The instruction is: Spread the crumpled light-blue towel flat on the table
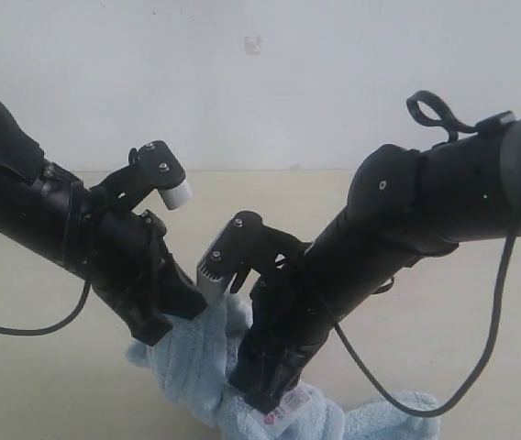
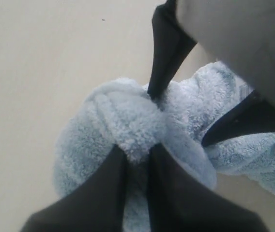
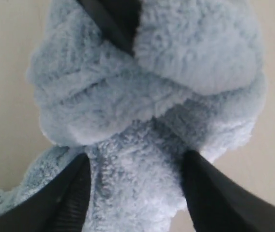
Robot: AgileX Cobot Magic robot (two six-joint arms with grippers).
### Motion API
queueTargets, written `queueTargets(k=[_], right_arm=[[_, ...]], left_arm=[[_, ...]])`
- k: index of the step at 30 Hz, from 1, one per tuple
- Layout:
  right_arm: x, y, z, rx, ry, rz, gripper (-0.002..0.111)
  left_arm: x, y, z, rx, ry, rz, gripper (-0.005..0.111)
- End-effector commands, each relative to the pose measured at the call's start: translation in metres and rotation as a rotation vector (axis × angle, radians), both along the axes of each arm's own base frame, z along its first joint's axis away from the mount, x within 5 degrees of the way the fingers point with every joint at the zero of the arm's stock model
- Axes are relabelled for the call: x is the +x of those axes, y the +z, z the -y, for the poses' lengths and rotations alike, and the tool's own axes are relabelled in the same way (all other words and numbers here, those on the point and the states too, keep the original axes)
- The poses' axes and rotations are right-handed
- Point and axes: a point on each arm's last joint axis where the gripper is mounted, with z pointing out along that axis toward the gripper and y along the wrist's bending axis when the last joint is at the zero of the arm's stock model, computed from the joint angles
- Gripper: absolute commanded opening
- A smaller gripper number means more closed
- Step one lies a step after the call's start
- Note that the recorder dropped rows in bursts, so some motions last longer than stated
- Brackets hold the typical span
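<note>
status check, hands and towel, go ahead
Left hand pinching a towel fold. Right hand closing on a thick bunch beside it. Towel crumpled, not spread on the table. Hands crowded close together.

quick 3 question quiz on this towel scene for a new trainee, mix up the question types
1. True or false: the towel lies spread flat on the table.
2. What is between the fingers of the left gripper? A) a fold of towel B) nothing C) a pen
3. How many grippers are touching the towel?
Key: 1 false; 2 A; 3 two.
</note>
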Motion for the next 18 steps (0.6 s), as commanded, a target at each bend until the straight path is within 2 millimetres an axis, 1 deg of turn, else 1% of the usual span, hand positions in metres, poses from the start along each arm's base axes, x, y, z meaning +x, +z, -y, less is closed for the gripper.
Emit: queueTargets(k=[1,3,4,5,7,9,11,12,13,14,15,16,17,18], right_arm=[[0.002,-0.006,0.000,-0.007,0.001,-0.004,0.046],[0.002,-0.007,0.000,-0.007,-0.001,-0.004,0.024],[0.002,-0.007,0.000,-0.006,-0.003,-0.005,0.007],[0.002,-0.007,0.000,-0.004,-0.017,-0.012,0.001],[0.002,-0.005,0.000,0.002,-0.052,-0.026,0.001],[0.002,-0.001,0.001,-0.002,-0.070,-0.022,0.000],[0.003,0.006,0.008,-0.048,-0.089,0.011,0.000],[0.004,0.009,0.013,-0.090,-0.108,0.036,0.000],[0.006,0.012,0.019,-0.145,-0.135,0.070,0.000],[0.008,0.015,0.027,-0.211,-0.170,0.108,0.000],[0.015,0.020,0.044,-0.352,-0.267,0.188,0.000],[0.019,0.021,0.052,-0.401,-0.309,0.215,0.000],[0.027,0.023,0.067,-0.463,-0.394,0.245,0.000],[0.030,0.022,0.071,-0.461,-0.413,0.238,0.000]], left_arm=[[-0.003,0.000,0.002,-0.018,-0.003,-0.015,0.004],[-0.003,0.000,0.002,-0.014,-0.004,-0.012,0.004],[-0.002,0.000,0.002,-0.012,-0.004,-0.009,0.004],[-0.002,0.000,0.001,-0.004,-0.007,-0.003,0.004],[-0.001,-0.001,-0.001,0.018,-0.002,0.011,0.004],[0.003,-0.005,-0.008,0.074,0.039,0.035,0.004],[0.008,-0.013,-0.024,0.157,0.111,0.065,0.004],[0.012,-0.018,-0.035,0.194,0.177,0.077,0.004],[0.014,-0.021,-0.044,0.219,0.240,0.081,0.004],[0.020,-0.024,-0.059,0.243,0.344,0.090,0.004],[0.026,-0.025,-0.079,0.261,0.480,0.077,0.004],[0.028,-0.025,-0.085,0.258,0.527,0.066,0.004],[0.029,-0.025,-0.093,0.239,0.584,0.041,0.004],[0.029,-0.025,-0.094,0.231,0.587,0.035,0.004]])
